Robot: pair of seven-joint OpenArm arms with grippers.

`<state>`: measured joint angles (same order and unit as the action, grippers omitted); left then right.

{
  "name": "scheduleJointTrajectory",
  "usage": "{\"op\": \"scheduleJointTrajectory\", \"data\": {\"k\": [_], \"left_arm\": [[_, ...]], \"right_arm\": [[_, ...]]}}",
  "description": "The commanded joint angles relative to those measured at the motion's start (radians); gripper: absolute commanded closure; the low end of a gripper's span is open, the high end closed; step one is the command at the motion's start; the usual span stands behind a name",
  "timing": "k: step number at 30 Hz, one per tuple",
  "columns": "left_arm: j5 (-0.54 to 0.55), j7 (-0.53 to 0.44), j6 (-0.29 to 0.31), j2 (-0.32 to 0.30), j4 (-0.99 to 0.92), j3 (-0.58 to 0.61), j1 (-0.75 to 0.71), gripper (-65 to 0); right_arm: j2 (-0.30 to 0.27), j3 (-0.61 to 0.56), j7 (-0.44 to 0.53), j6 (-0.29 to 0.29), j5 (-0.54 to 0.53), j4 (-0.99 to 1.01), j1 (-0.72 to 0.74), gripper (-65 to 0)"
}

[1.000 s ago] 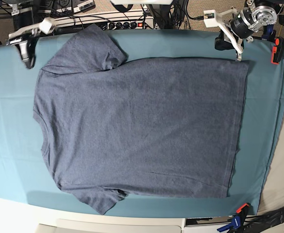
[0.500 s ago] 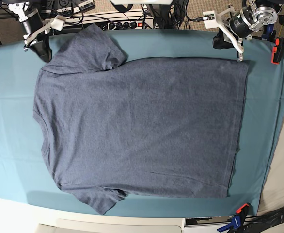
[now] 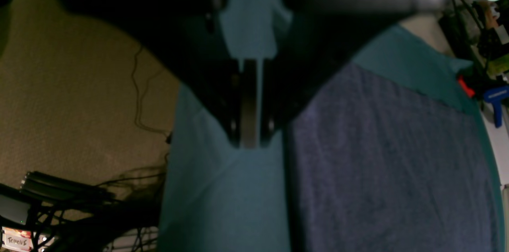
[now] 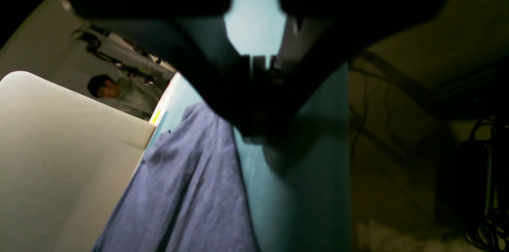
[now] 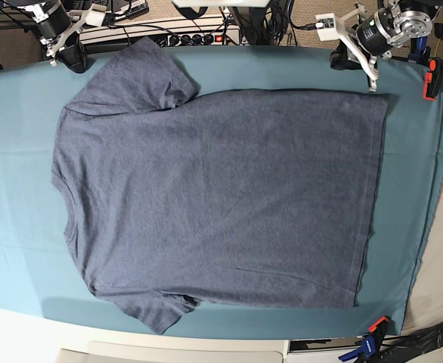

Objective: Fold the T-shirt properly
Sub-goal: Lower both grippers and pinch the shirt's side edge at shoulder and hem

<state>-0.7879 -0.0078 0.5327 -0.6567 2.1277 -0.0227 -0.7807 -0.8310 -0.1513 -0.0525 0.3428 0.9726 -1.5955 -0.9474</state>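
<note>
Overhead view of the tabletop, draped in a teal table cloth. At the near edge, 1 sleeve of the T-shirt points toward the near-left corner, and a blue and orange clamp grips the near-right corner. The T-shirt lies flat and unfolded across the middle of the tabletop, plain slate-blue side up, with its neck opening toward the left edge and its straight hem toward the right edge. The second sleeve reaches to the far edge near the far-left corner. At the far-right corner the left gripper hangs over bare cloth just beyond the hem corner; in the left wrist view its fingers stand pressed together with nothing between them, just beside the shirt's edge. At the far-left corner the right gripper sits at the far edge beside the second sleeve; in the right wrist view its fingers appear closed and empty, clear of the fabric.
</note>
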Motion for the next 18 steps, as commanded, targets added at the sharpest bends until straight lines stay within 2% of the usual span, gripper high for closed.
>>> {"op": "scheduleJointTrajectory", "data": {"k": [1,3,5,8,9,10,12,13,16,18], "left_arm": [[0.008,-0.008,-0.011,-0.008,0.013,-0.006,-0.003,-3.1],[0.008,-0.008,-0.011,-0.008,0.013,-0.006,-0.003,-3.1],[0.008,-0.008,-0.011,-0.008,0.013,-0.006,-0.003,-3.1],[0.008,-0.008,-0.011,-0.008,0.013,-0.006,-0.003,-3.1],[0.008,-0.008,-0.011,-0.008,0.013,-0.006,-0.003,-3.1],[0.008,-0.008,-0.011,-0.008,0.013,-0.006,-0.003,-3.1],[0.008,-0.008,-0.011,-0.008,0.013,-0.006,-0.003,-3.1],[0.008,-0.008,-0.011,-0.008,0.013,-0.006,-0.003,-3.1],[0.008,-0.008,-0.011,-0.008,0.013,-0.006,-0.003,-3.1],[0.008,-0.008,-0.011,-0.008,0.013,-0.006,-0.003,-3.1]], "right_arm": [[-0.013,0.006,-0.004,0.014,0.005,-0.009,-0.005,-4.7],[-0.014,0.006,-0.004,0.04,0.005,-0.009,-0.005,-13.2],[-0.014,0.006,-0.004,0.106,0.005,-0.009,-0.005,-19.4],[-0.014,0.006,-0.01,0.26,0.005,-0.009,-0.005,-20.1],[-0.014,0.006,-0.024,0.294,0.005,-0.009,-0.005,-20.1],[-0.014,0.006,-0.037,0.306,0.005,-0.009,-0.002,-20.1],[-0.014,0.006,-0.071,0.285,0.005,-0.01,0.001,-20.1],[-0.014,0.006,-0.084,0.255,0.005,-0.014,0.0,-20.1],[-0.014,-0.002,-0.146,0.11,-0.011,-0.048,0.001,-20.2],[-0.014,-0.02,-0.157,0.077,-0.021,-0.072,0.003,-20.2]]}}
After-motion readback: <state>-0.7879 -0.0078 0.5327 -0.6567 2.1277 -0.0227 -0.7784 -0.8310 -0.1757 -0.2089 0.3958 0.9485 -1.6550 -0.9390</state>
